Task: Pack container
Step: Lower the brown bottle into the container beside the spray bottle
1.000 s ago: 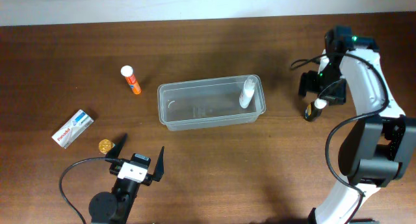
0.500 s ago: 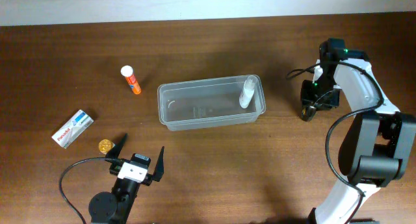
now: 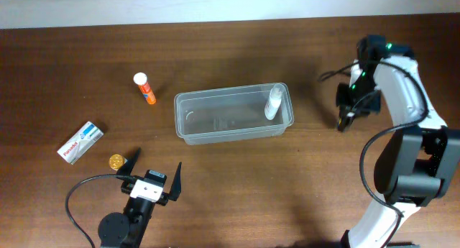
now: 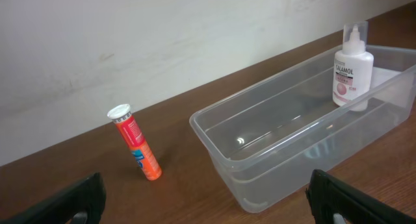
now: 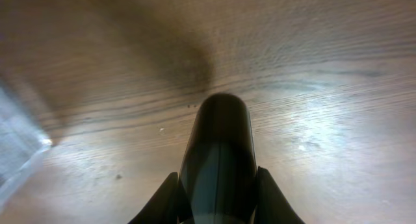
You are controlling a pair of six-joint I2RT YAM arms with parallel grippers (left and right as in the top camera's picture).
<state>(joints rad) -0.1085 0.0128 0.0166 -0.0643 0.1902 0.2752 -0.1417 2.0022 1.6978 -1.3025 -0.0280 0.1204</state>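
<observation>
The clear container (image 3: pixel 188 130) lies mid-table, with a white Calamol bottle (image 3: pixel 272 103) standing in its right end. The left wrist view shows the container (image 4: pixel 215 137) and that bottle (image 4: pixel 351 68) too. To the container's right, my right gripper (image 3: pixel 345 119) is shut on a small dark bottle (image 5: pixel 218 149) just above the wood. The right wrist view has its fingers (image 5: pixel 273 198) pressed on both sides of the bottle. My left gripper (image 3: pixel 153 177) sits open near the front edge, holding nothing, its fingertips (image 4: pixel 75 198) wide apart.
An orange tube with a white cap (image 3: pixel 144 88) lies left of the container, also in the left wrist view (image 4: pixel 137 141). A white and blue box (image 3: pixel 80 141) and a small gold round thing (image 3: pixel 116 161) lie at the front left. The wall runs along the table's far edge.
My right gripper has closed on the dark bottle and shifted slightly. The left arm and the other objects have not moved.
</observation>
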